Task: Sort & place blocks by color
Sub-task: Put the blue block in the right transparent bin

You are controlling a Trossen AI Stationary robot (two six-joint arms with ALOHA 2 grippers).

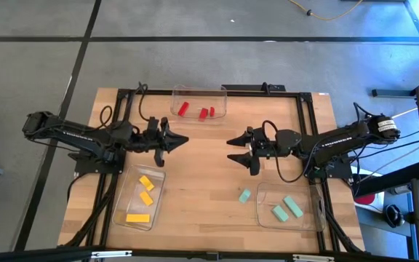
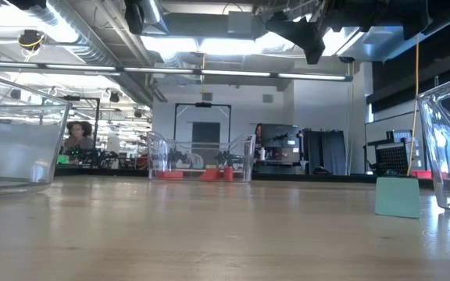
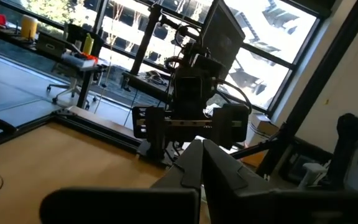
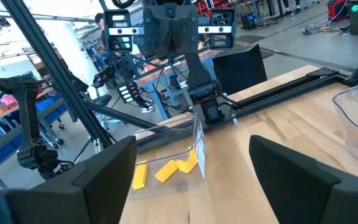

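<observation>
Three red blocks (image 1: 203, 112) lie in the clear tray at the far edge. Three yellow blocks (image 1: 145, 196) lie in the near-left tray, also visible in the right wrist view (image 4: 166, 169). Two teal blocks (image 1: 286, 209) lie in the near-right tray. One teal block (image 1: 244, 196) (image 2: 397, 197) rests flat on the bare table left of that tray. My left gripper (image 1: 184, 140) (image 3: 201, 144) hovers shut over the table's middle left, holding nothing. My right gripper (image 1: 231, 148) (image 4: 192, 143) hovers open over the middle right, facing it, far of the loose teal block.
The far tray (image 1: 224, 93), near-left tray (image 1: 122, 200) and near-right tray (image 1: 260, 191) are clear plastic with upright walls. A black frame (image 1: 308, 116) runs along the table's edges. Bare wood (image 1: 202, 189) lies between the two near trays. A person (image 2: 75, 134) shows in the room behind.
</observation>
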